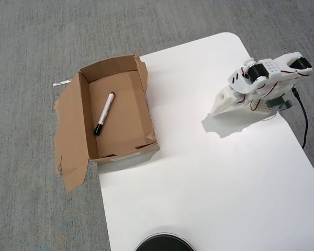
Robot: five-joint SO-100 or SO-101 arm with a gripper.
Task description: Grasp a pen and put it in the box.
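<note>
We see the claw (pixel 215 111) folded down at the right side of the white table (pixel 199 172), tips resting near the tabletop; it grips nothing, and we cannot tell whether the jaws are spread or pressed together from this overhead view. The pen (pixel 104 113) lies well apart from the claw, far to its left, flat on the floor of the box (pixel 146 99), black cap toward the bottom-left, angled diagonally. The box sits at the table's left edge, one flap splayed flat over the grey carpet (pixel 31 52). A round black object (pixel 164 243) pokes in at the bottom edge, well below the claw. A black cable (pixel 305 123) runs down just right of the arm.
</note>
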